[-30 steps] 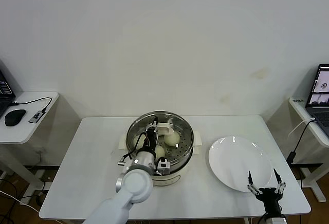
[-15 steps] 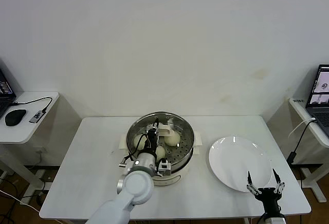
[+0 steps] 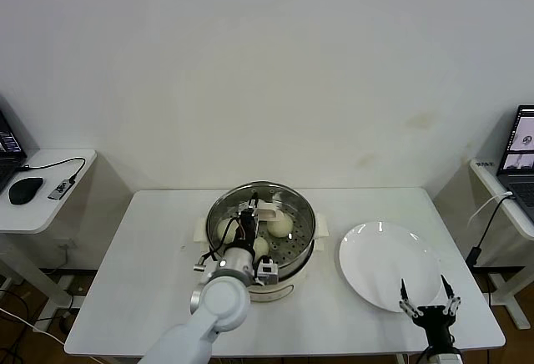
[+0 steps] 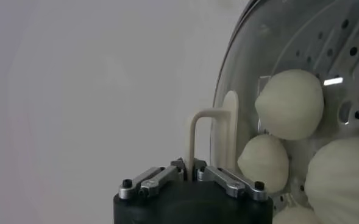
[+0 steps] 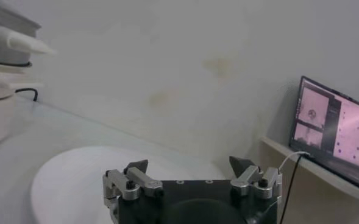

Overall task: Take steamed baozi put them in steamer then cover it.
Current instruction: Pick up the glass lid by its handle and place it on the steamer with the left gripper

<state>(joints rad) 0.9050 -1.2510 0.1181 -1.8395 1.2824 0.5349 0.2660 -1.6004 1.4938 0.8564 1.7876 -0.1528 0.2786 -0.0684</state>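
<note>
The steamer (image 3: 292, 257) stands mid-table with the glass cover (image 3: 288, 197) over its top. Through the glass I see four baozi (image 3: 279, 224), pale and round (image 4: 289, 103), on the perforated tray. My left gripper (image 3: 248, 220) is above the pot, shut on the thin upright leg of the cover's cream handle (image 4: 192, 137). Whether the cover's rim (image 4: 223, 91) rests on the pot I cannot tell. My right gripper (image 3: 428, 301) hangs open and empty over the near edge of the white plate (image 3: 375, 260), far from the steamer.
The empty white plate (image 5: 69, 176) lies right of the steamer. A side table with a mouse (image 3: 23, 189) and cable stands at far left. A laptop (image 5: 334, 131) sits on a shelf at far right. The wall is close behind the table.
My left gripper has barely moved on the cover's handle, and the baozi look much the same through the glass. The right arm has barely moved.
</note>
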